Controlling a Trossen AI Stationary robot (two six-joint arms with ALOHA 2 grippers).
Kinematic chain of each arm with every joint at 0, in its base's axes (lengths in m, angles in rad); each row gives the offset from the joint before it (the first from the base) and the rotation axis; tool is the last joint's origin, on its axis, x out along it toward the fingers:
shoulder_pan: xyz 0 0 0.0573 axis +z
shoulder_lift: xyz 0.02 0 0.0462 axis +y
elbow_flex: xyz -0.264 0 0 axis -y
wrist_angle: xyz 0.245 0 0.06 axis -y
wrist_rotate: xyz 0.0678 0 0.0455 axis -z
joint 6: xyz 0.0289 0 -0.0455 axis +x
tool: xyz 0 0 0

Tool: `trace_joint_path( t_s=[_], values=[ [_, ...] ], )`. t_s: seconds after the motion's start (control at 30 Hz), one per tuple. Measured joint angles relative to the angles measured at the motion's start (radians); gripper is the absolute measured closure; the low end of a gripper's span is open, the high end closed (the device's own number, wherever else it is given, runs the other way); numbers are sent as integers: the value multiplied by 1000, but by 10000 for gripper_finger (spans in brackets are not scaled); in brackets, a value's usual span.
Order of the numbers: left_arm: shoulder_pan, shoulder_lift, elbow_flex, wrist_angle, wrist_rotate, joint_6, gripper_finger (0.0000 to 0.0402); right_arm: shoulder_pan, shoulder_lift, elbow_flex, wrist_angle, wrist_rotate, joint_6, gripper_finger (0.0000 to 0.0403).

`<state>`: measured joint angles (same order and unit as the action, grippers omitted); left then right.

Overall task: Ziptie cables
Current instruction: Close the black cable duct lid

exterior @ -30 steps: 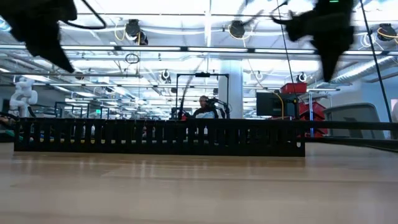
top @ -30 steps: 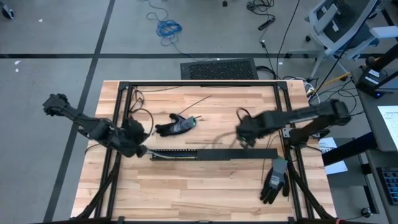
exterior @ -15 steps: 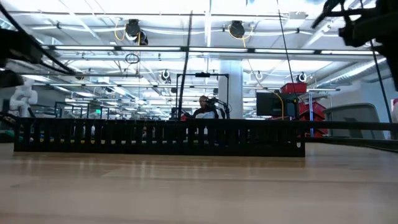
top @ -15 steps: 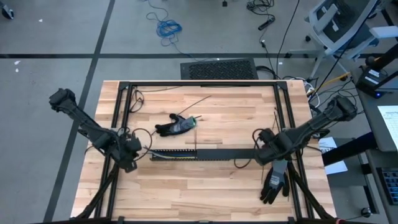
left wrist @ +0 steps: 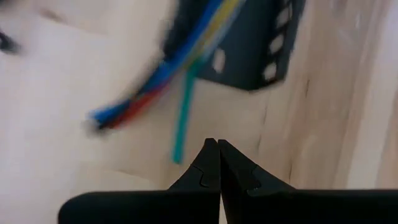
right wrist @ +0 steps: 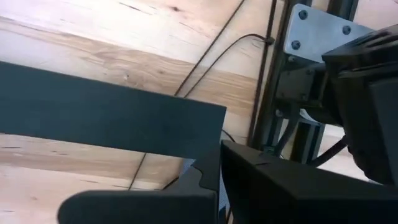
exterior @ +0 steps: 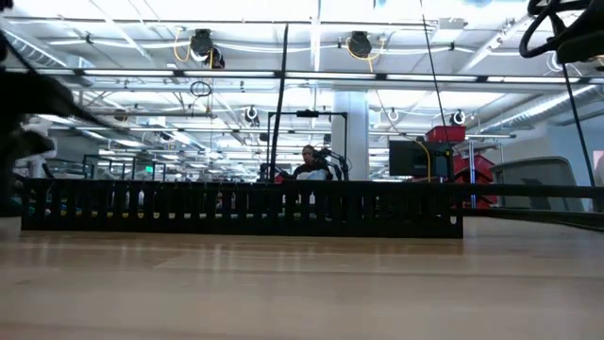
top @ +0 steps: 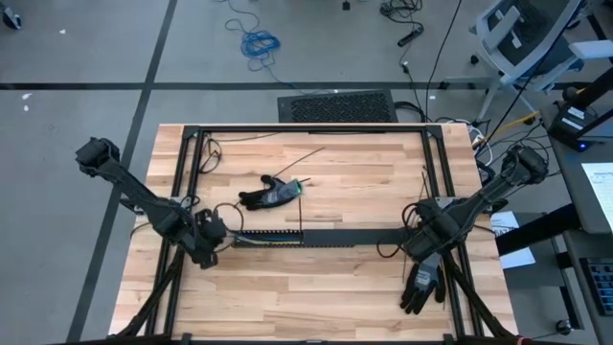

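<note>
— Two grippers, both clenched on nothing?
— Yes. The left gripper point(left wrist: 217, 144) hangs at the left end of the black slotted duct point(top: 326, 237), fingertips pressed together just short of the cables point(left wrist: 163, 71) spilling from that end.
— And the right gripper point(right wrist: 221, 149)?
— Pinched tight at the duct's right end, above a black work glove point(top: 421, 280) on the wooden table point(top: 316, 287).

Black slotted duct point(top: 326, 237) lies across table middle, walls off near half from far half. Left gripper point(top: 213, 241) crowds one duct end, right gripper point(top: 419, 240) other. Glove point(top: 271, 195) sits beyond duct, second glove point(top: 421, 278) near right frame post. Bare wood near front edge.
</note>
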<state>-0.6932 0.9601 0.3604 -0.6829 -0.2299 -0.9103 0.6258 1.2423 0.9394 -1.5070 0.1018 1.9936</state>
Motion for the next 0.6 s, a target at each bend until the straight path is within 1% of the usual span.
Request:
trace_joint_path(
  t_s=[0.07,0.13,0.3,0.4,0.5,0.53,0.6],
  values=[
    [4,25,-32,98,21,11,402,0,-6,0,-19,-1,3,403],
    [9,50,-55,177,19,26,402,0,-12,0,-37,-1,5,403],
    [40,106,-55,222,-25,39,402,0,-36,1,-65,-8,4,403],
    [57,126,-56,242,-35,83,402,0,-41,0,-64,-103,17,403],
    [77,140,-57,275,-48,86,402,0,-35,-23,-61,-245,117,403],
    [82,144,-57,276,-48,83,402,3,-24,-24,-51,-260,155,403],
    [85,147,-58,278,-51,81,402,17,8,-24,-30,-246,221,403]
  ],
)
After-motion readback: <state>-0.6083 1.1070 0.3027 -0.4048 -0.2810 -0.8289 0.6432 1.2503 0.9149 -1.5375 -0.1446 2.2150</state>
